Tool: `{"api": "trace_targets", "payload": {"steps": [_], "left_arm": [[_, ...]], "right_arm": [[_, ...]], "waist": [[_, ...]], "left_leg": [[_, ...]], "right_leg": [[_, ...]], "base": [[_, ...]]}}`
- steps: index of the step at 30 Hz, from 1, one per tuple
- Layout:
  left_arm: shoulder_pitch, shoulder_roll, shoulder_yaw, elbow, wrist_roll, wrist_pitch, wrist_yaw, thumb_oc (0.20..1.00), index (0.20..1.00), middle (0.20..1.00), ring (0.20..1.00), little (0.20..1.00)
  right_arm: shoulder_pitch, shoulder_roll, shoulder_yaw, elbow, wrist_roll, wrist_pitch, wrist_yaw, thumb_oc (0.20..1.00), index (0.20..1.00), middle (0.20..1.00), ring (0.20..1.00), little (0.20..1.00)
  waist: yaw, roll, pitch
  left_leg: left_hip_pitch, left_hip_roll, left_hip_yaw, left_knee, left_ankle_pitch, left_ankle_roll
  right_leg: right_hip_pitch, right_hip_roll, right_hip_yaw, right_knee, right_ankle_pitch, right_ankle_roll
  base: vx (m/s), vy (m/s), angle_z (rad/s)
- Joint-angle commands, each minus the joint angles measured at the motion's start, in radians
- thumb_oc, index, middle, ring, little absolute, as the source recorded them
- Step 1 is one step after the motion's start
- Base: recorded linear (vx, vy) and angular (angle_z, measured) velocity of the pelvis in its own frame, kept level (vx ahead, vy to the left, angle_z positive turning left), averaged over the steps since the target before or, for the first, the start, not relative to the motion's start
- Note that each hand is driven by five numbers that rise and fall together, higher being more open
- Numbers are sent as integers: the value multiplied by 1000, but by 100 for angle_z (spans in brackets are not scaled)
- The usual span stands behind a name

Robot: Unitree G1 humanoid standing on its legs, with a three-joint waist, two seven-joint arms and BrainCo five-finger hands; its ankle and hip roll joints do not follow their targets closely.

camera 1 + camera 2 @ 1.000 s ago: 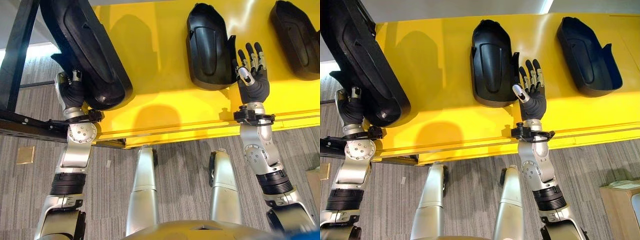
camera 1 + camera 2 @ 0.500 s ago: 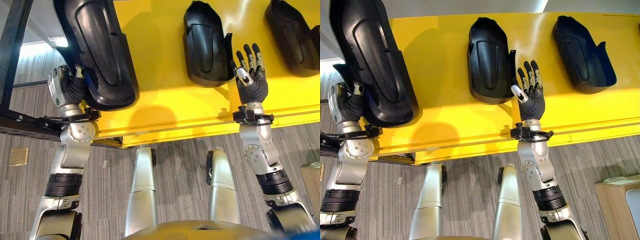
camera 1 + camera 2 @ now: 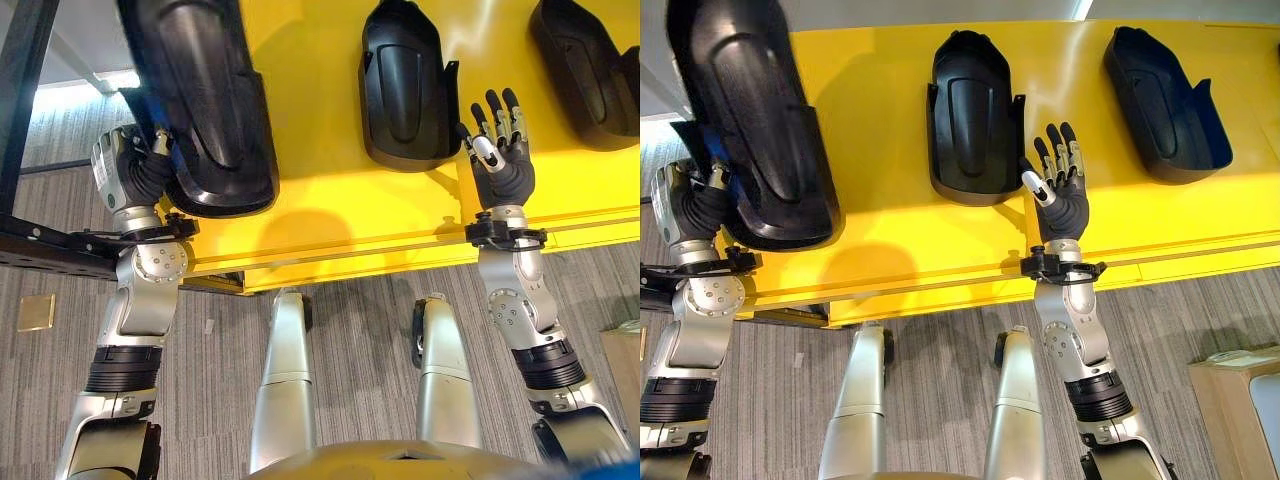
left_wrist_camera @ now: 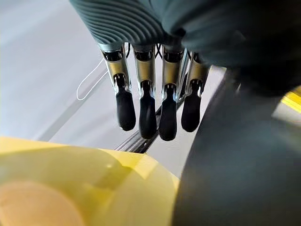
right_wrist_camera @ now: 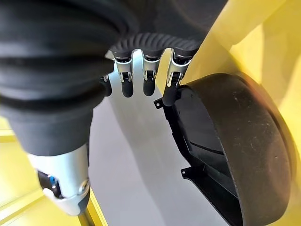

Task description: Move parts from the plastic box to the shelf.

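Observation:
A large black moulded part (image 3: pixel 210 110) is held tilted over the left end of the yellow shelf (image 3: pixel 320 200). My left hand (image 3: pixel 140 178) is under its lower edge and bears it. In the left wrist view the fingers (image 4: pixel 141 108) run straight beside the dark part (image 4: pixel 235 155); the thumb is hidden. A second black part (image 3: pixel 405 85) lies on the shelf's middle, a third (image 3: pixel 590 70) at the far right. My right hand (image 3: pixel 500 160) is open, palm up, just right of the middle part (image 5: pixel 225 141) and holds nothing.
A black metal frame (image 3: pixel 40 240) runs along the shelf's left side. On the grey carpet lie a small tan square (image 3: pixel 36 312) at the left and a wooden box (image 3: pixel 1240 390) at the lower right.
The large part in my left hand has swung from slanted to nearly straight ahead and moved a little right over the shelf. My right hand has stayed in place.

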Motion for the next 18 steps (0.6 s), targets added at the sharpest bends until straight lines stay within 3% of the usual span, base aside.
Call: {"api": "trace_targets", "payload": {"steps": [1,18], "left_arm": [[1,58,24,220,12,64,-25,1000,1000,1000,1000,1000],[29,37,58,201,-60,31,10,1000,1000,1000,1000,1000]], "right_arm": [[-56,5,-61,-102,20,-29,18,1000,1000,1000,1000,1000],[-48,0,-66,-113,21,-39,13,1000,1000,1000,1000,1000]], "waist": [[-5,-16,56],[0,-17,53]], "left_leg": [[37,-24,84,-20,-61,69],[45,-31,90,-35,-55,72]], "right_leg": [[-13,4,-16,43,-65,-102],[-5,4,-16,34,-61,-98]], "base": [[0,0,0],[0,0,0]]}}
